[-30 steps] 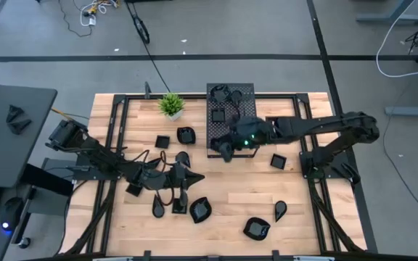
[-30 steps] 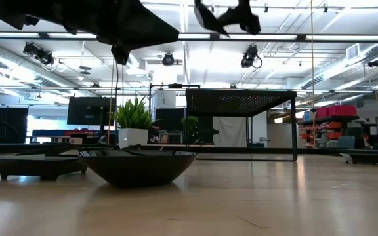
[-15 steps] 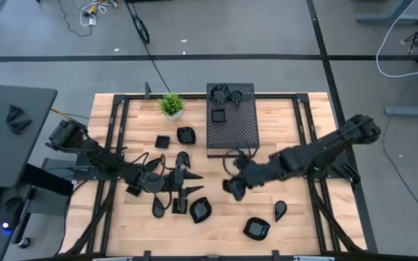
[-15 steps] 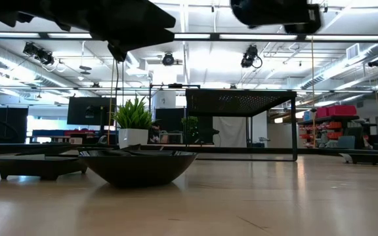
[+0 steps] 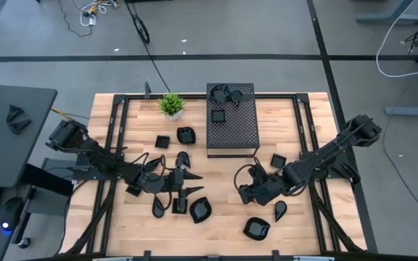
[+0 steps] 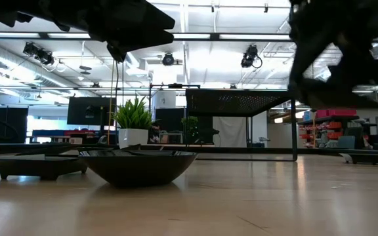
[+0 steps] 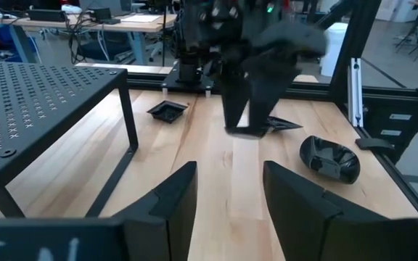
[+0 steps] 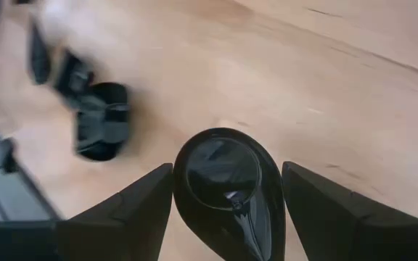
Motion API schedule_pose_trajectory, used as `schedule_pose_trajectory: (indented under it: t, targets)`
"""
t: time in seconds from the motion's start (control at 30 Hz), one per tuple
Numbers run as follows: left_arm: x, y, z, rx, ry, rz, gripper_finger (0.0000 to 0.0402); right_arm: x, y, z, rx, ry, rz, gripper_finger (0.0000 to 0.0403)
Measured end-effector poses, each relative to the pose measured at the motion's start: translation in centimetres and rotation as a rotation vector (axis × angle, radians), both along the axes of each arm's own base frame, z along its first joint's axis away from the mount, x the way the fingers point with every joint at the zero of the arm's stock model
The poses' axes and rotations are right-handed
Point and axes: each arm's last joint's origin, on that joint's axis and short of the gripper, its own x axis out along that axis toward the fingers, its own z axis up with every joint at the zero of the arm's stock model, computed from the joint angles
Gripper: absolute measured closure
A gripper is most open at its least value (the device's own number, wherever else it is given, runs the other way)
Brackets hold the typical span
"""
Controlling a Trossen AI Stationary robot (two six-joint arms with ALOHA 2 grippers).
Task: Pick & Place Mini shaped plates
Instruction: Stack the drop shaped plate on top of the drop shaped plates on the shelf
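Note:
Mini shaped plates lie scattered on the wooden table: small glossy black dishes, among them a square one, a teardrop and a rounded one. More sit on the black perforated box. My right gripper holds a teardrop plate at the table's near middle and tips downward. In its wrist view the teardrop plate is held between the fingertips, above the wood. My left gripper stands open left of centre, above the table, with nothing between its fingers.
A green potted plant stands at the far left of the box. Several plates lie near the left gripper. In the low view a rounded plate sits close in front. Bare wood lies between the two grippers.
My right gripper has swung from over the box's near edge toward the table's near edge and down, rolling and tipping as it went; it stays closed on the teardrop plate. My left gripper has stayed in place and opened. No other plate has moved.

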Motion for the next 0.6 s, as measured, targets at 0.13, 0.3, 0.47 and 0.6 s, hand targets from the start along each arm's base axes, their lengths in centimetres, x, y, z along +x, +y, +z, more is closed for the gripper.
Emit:
schedule_pose_trajectory:
  t: [0.13, 0.3, 0.47, 0.6]
  targets:
    - [0.0, 0.0, -0.1, 0.004, 0.009, 0.001, 0.0236, -0.6, -0.4, -1.6, -0.011, 0.002, -0.027, 0.0144]
    - [0.0, 0.0, -0.1, 0.005, 0.010, 0.001, 0.0236, -1.2, -1.3, -3.3, -0.028, 0.007, -0.069, 0.0144]
    - [0.0, 0.0, -0.1, 0.004, 0.010, 0.001, 0.0236, -1.7, -2.1, -4.7, -0.036, 0.023, -0.084, 0.0144]
    - [0.0, 0.0, -0.1, 0.004, 0.010, 0.001, 0.0236, -1.9, -2.4, -5.2, -0.036, 0.021, -0.089, 0.0144]
